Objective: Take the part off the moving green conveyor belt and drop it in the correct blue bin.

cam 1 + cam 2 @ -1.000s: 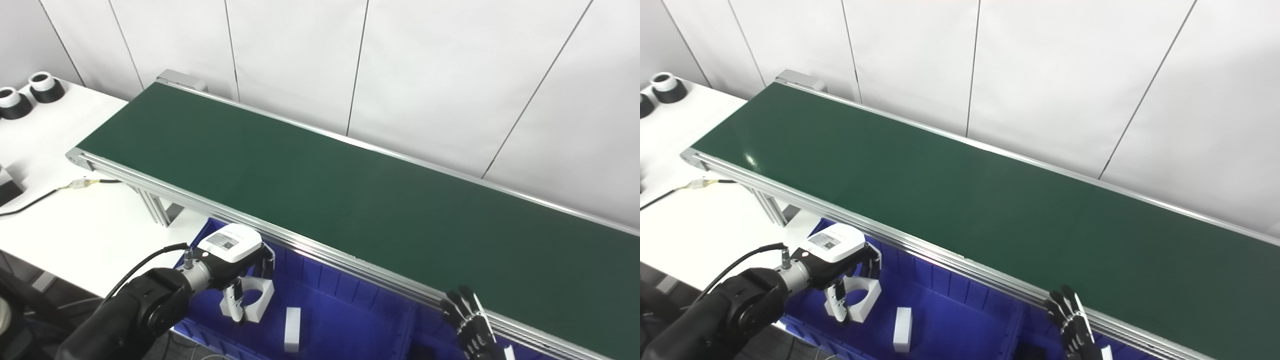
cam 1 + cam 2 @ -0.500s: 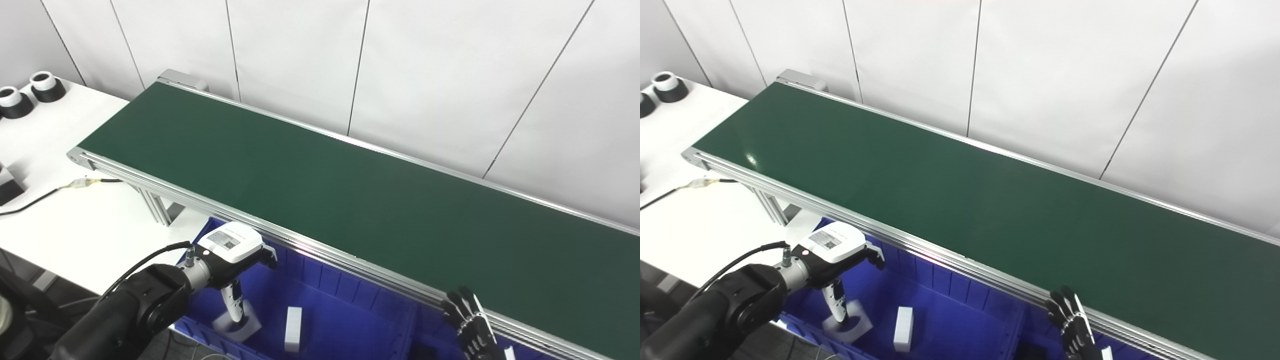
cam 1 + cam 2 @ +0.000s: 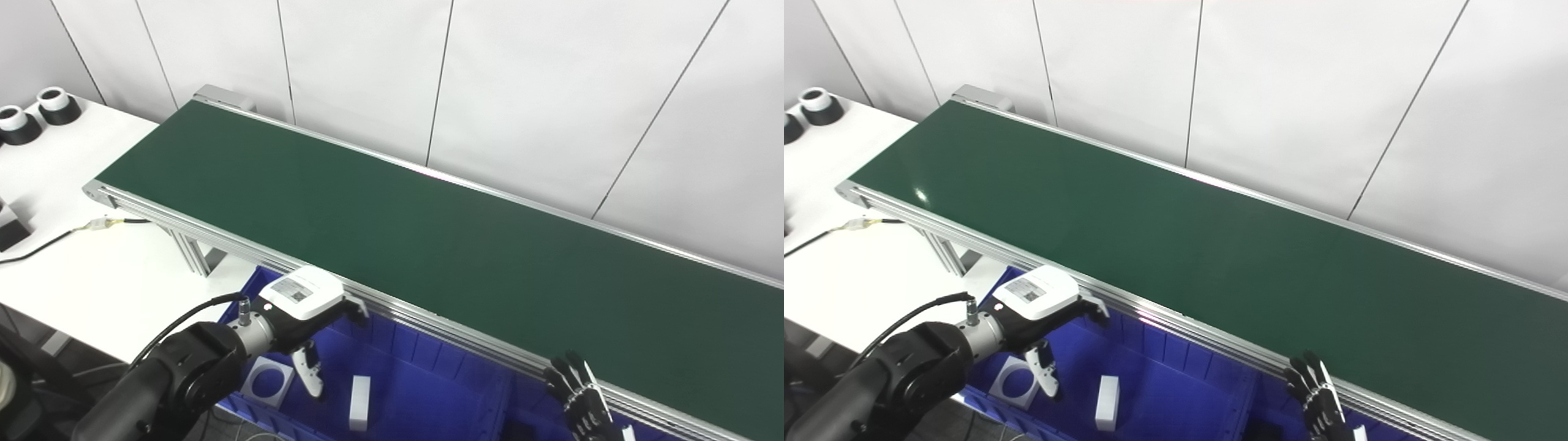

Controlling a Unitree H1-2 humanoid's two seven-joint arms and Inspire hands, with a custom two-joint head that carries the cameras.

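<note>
The green conveyor belt [image 3: 429,239] runs diagonally and carries no part. A white square part with a round hole [image 3: 267,383] lies flat in the near left corner of the blue bin [image 3: 416,367]. A white block [image 3: 359,402] lies in the same bin to its right. My left hand [image 3: 306,312] hovers open above the bin beside the belt's near rail, holding nothing. My right hand [image 3: 579,401], black, stands at the bottom right edge by the rail with its fingers spread, holding nothing.
A white table [image 3: 73,257] lies to the left with a black cable [image 3: 37,248] and two black-and-white cylinders [image 3: 37,113] at its far corner. White wall panels [image 3: 490,92] stand behind the belt. A second blue bin compartment [image 3: 533,410] sits under my right hand.
My left hand let go of the white square part, which dropped flat into the blue bin. The hand then opened and moved up and right toward the rail. My right hand stayed put.
</note>
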